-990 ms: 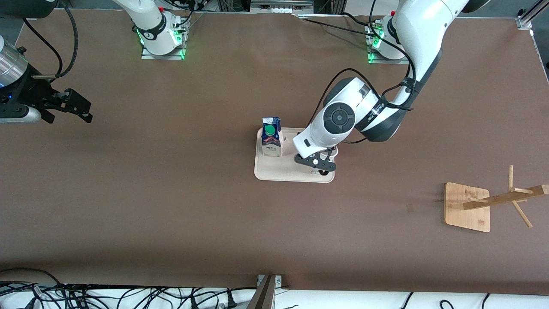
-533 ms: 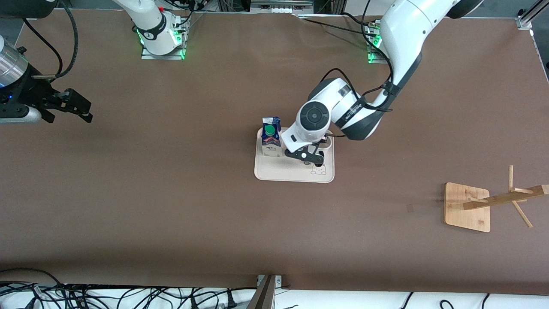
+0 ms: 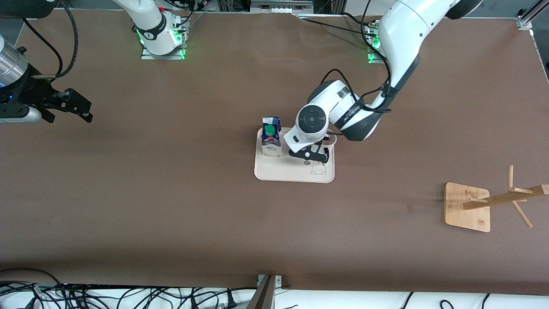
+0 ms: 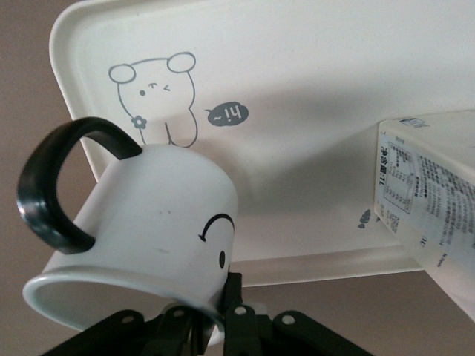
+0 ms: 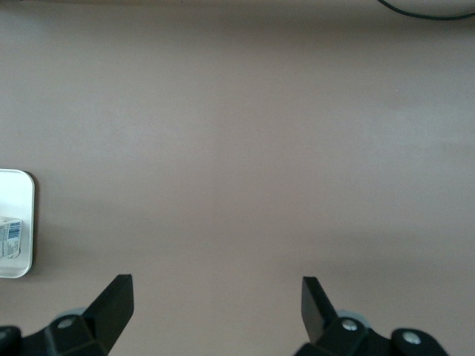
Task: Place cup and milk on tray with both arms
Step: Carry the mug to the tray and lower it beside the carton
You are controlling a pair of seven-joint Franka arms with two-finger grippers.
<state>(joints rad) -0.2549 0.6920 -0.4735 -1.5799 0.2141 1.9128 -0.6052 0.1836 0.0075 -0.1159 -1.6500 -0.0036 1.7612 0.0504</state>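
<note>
tray [image 3: 274, 174]: the part nearer the front camera is bare, with room to come down.
milk [image 3: 271, 136]: stands on the tray corner toward the right arm's end and blocks that spot.
left gripper [image 3: 312, 156]: clamped on the cup [image 4: 159, 222], over the tray's other half beside the milk.
wooden rack [image 3: 493, 201]: toward the left arm's end, well apart from the tray.
right gripper [image 3: 68, 106]: waits with jaws wide over bare table.

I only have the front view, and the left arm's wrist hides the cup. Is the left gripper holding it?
Observer: Yes. The left gripper is shut on the cup, pinching its rim.
Operator: Is it upright?
Observer: Yes, upright, held over the tray beside the bear drawing.
Operator: How close is the milk?
Observer: The milk stands on the tray, apart from the cup.
</note>
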